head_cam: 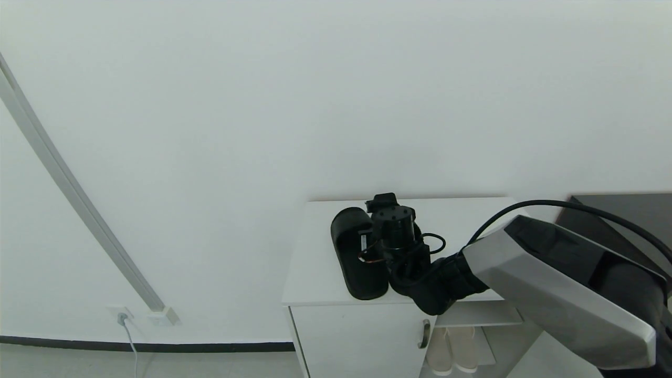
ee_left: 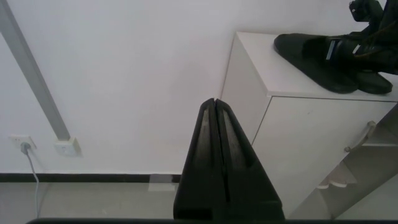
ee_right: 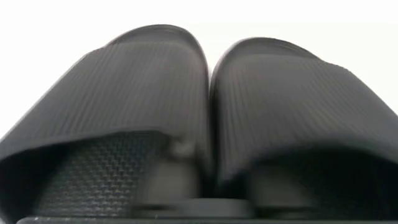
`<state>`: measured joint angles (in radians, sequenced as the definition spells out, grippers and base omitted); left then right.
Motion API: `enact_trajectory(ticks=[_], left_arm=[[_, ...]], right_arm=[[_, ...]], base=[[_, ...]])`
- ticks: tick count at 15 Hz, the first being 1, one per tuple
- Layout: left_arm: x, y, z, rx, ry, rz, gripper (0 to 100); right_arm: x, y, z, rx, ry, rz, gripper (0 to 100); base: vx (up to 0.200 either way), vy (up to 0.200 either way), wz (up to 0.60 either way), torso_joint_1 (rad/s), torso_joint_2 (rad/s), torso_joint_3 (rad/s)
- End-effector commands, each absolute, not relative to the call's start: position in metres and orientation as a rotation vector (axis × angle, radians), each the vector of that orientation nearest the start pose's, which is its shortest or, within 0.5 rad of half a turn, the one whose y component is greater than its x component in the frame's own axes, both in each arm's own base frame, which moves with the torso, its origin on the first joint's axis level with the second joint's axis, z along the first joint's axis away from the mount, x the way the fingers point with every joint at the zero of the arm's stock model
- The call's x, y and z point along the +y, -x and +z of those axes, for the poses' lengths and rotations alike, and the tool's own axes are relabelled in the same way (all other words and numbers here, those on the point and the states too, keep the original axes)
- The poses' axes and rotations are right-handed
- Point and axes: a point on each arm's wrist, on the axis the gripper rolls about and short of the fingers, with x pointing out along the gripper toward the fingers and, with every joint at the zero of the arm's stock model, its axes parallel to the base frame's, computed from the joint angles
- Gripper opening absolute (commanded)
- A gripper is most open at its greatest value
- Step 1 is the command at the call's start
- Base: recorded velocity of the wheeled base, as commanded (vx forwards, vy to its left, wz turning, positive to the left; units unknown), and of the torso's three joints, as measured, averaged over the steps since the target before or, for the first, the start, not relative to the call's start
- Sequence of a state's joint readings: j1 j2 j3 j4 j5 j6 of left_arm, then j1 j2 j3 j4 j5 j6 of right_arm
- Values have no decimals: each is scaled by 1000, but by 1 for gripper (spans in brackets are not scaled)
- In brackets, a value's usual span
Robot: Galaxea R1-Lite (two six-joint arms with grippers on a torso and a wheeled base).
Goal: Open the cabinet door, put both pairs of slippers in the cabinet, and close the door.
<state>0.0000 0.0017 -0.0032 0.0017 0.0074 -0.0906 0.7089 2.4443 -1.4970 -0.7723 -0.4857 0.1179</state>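
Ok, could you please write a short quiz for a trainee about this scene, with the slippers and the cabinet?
1. True or false: the black slippers lie on the floor.
2. Choose one. The left tool is: A) wide open, B) shut and empty, C) shut on a slipper.
3. Short answer: where do the light slippers stand?

Key
1. False: they lie on top of the cabinet.
2. B.
3. On a low shelf in the cabinet, beside the door handle.
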Motion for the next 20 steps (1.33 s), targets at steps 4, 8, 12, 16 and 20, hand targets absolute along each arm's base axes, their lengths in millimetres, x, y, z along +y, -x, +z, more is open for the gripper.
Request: enact_trajectory(ticks=[4,8,12,16,20], left_arm=[[0,23,76,1,92,8,0],[0,23,76,1,92,8,0],[0,23,76,1,92,8,0],[0,23,76,1,94,8,0],[0,23,76,-2,95,11,0]], right_arm=[[314,-377,81,151,-21,216,0],[296,-344,126,126,-16,252,0],[261,-274,160,142,9,399,0],[228,-227,164,196,32,518,0],[226,-222,160,215,42,534,0]], base=[[0,0,0,0,0,0],[0,0,0,0,0,0],[0,0,0,0,0,0],[0,0,0,0,0,0],[0,0,0,0,0,0]])
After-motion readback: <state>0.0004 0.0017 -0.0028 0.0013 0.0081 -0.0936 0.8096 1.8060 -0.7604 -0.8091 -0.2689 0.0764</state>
